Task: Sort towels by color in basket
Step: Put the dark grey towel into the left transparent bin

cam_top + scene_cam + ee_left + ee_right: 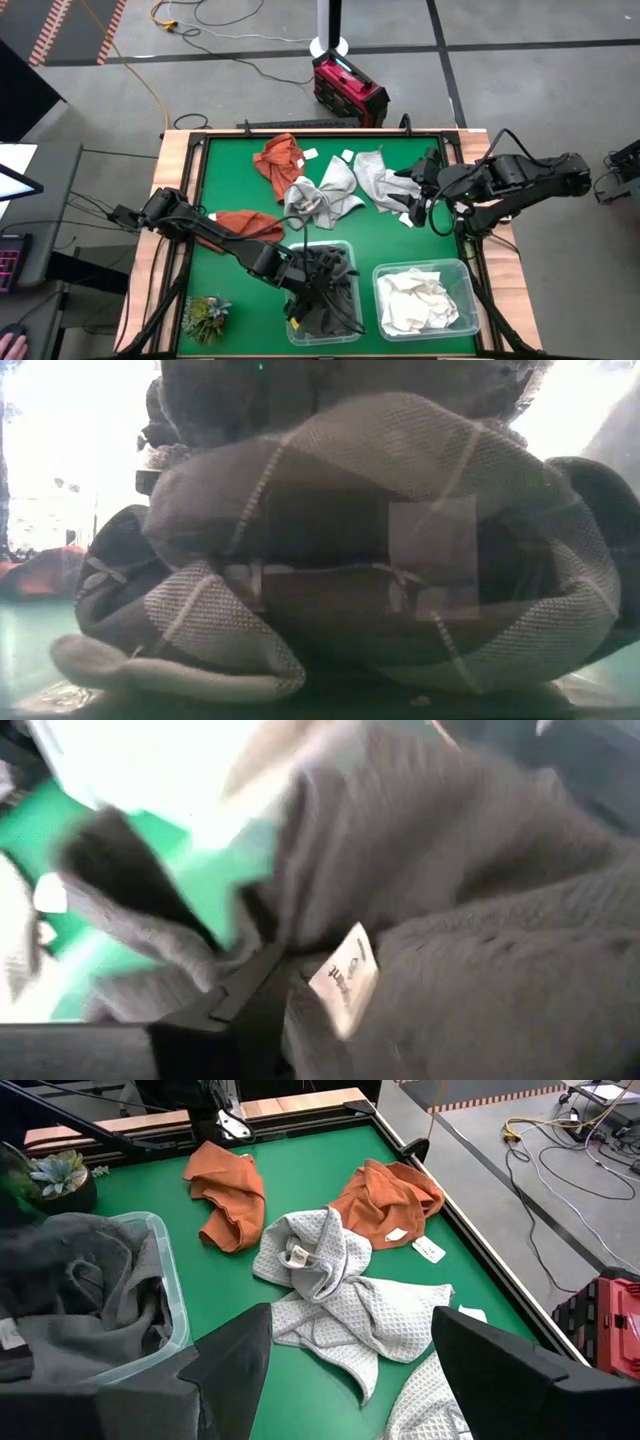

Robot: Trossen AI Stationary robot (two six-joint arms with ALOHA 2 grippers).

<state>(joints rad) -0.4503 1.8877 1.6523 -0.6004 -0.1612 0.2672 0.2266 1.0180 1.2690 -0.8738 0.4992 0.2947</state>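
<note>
Over the dark grey towels (325, 305) — left gripper (305, 290), jaws unclear; right gripper (350, 1370) jaws apart.

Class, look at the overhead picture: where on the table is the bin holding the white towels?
In the high view, the clear bin of white towels sits at the table's near edge on the right side, beside the bin of dark grey towels.

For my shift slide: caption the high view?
Left gripper over the dark-towel bin; grey towels and orange towels still unsorted.
</note>
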